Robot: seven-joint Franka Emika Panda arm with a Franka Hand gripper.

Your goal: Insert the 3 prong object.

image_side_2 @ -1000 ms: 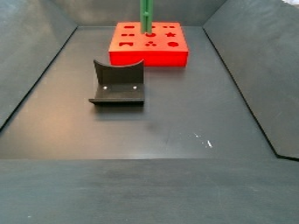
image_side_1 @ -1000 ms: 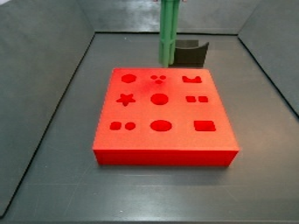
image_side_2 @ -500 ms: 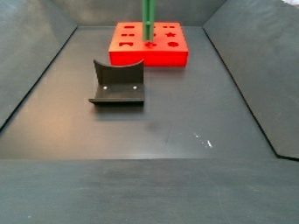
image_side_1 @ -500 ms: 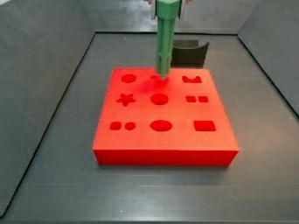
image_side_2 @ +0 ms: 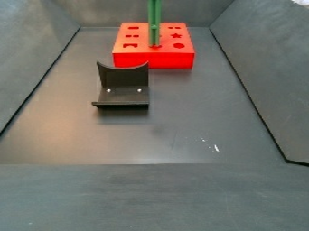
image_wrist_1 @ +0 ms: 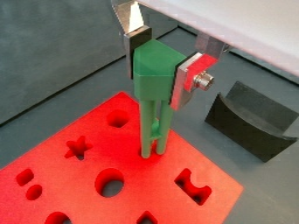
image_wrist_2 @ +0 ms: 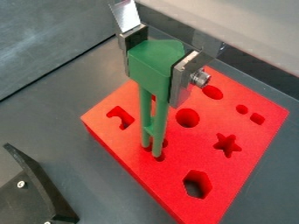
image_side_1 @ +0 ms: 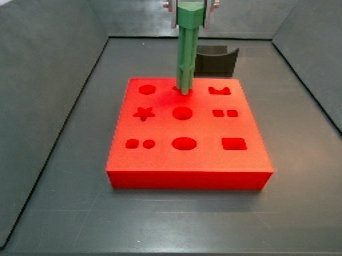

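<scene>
The 3 prong object (image_wrist_1: 155, 101) is a long bright-green peg with ridges. It hangs upright, clamped at its thick upper end between the fingers of my gripper (image_wrist_1: 163, 66). Both wrist views show the grip, and the gripper (image_wrist_2: 160, 63) is shut on the peg (image_wrist_2: 156, 87). In a side view the gripper (image_side_1: 194, 6) is at the top edge and the peg (image_side_1: 185, 55) reaches down to the red block (image_side_1: 201, 162). The peg's lower end meets the middle hole (image_side_1: 182, 91) of the back row. How deep it sits cannot be told. The other side view shows only the peg (image_side_2: 154, 18).
The red block (image_wrist_2: 251, 149) has several shaped holes, such as a star (image_side_1: 143, 113) and a round one (image_side_1: 183, 114). A dark grey curved block (image_side_1: 218, 58) stands just behind it (image_side_2: 121, 86). Grey walls enclose the dark floor (image_side_2: 182, 135).
The gripper has carried the peg down onto the back-row middle hole. It has hardly moved over the last half second.
</scene>
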